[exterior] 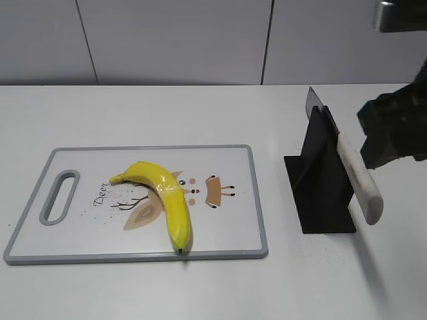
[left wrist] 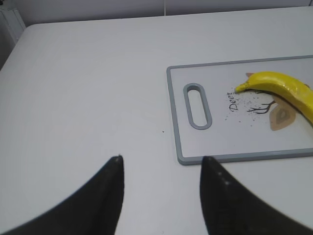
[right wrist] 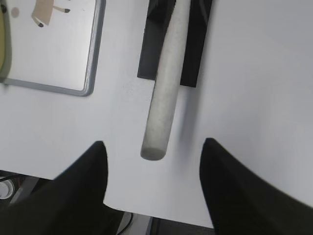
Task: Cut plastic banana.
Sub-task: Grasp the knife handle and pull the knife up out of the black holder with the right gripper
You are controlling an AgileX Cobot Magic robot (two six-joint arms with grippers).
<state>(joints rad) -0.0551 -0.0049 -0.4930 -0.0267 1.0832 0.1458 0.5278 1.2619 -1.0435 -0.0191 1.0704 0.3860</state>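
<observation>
The plastic banana (exterior: 165, 197) lies on the white cutting board (exterior: 80, 237), glossy yellow and curved, its dark tip towards the front edge. It also shows in the left wrist view (left wrist: 283, 88). A knife with a pale handle (exterior: 359, 180) rests in a black stand (exterior: 320, 180), blade up and back. My right gripper (right wrist: 154, 147) is open, its fingers either side of the handle's end (right wrist: 161, 112), not touching it. In the exterior view the right arm (exterior: 393, 127) hangs just right of the handle. My left gripper (left wrist: 161, 159) is open and empty over the bare table, left of the board (left wrist: 215, 159).
The board has a grey rim, a handle slot (exterior: 60, 195) at its left and a deer drawing. The table's front edge (right wrist: 161, 213) shows near the bottom of the right wrist view. A grey panelled wall stands behind the table.
</observation>
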